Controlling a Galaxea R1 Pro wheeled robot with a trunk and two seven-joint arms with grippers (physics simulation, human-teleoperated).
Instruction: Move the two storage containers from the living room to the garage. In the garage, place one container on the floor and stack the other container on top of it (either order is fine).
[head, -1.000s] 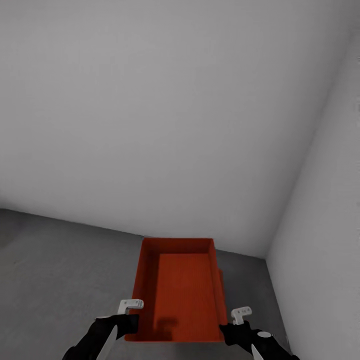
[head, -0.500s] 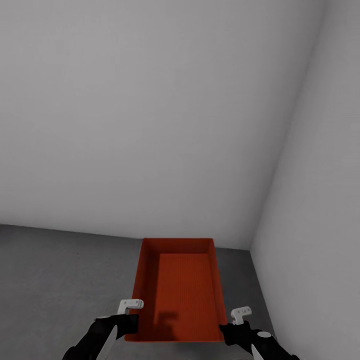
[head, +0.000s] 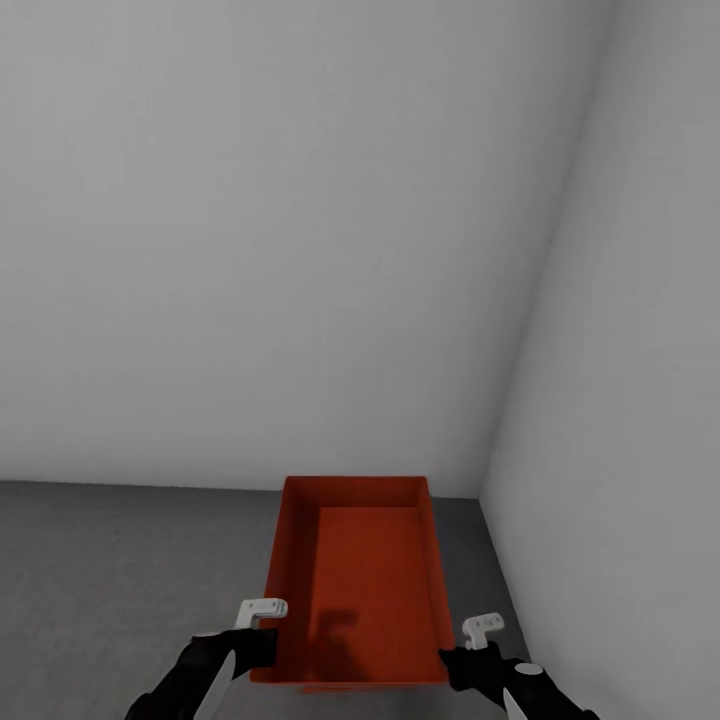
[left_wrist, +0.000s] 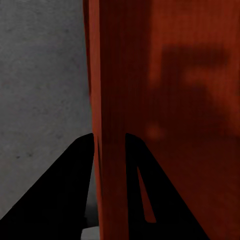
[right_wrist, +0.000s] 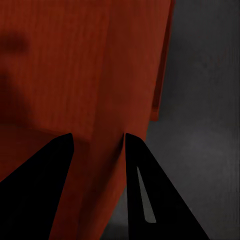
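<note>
Head view puts me in the garage corner, white walls (head: 300, 250) ahead and to the right, grey concrete floor (head: 110, 560) below. An orange-red storage container (head: 365, 570) hangs between the two arms, its long axis running away from the robot toward the far wall. The left gripper (head: 262, 612) pinches the container's left wall near the near corner; in the left wrist view the dark fingers (left_wrist: 80, 170) sit either side of that thin wall, clamped on it. The right gripper (head: 482, 630) does the same on the right wall, and its fingers (right_wrist: 55, 165) straddle the wall in the right wrist view.

In that right wrist view a second orange edge (right_wrist: 162, 75) peeks out beyond the gripped wall; it may be another container nested below, though I can't tell. Both arms sit equally near, one per long side, so lowering would need them to drop together to keep the load level above the floor beneath.
</note>
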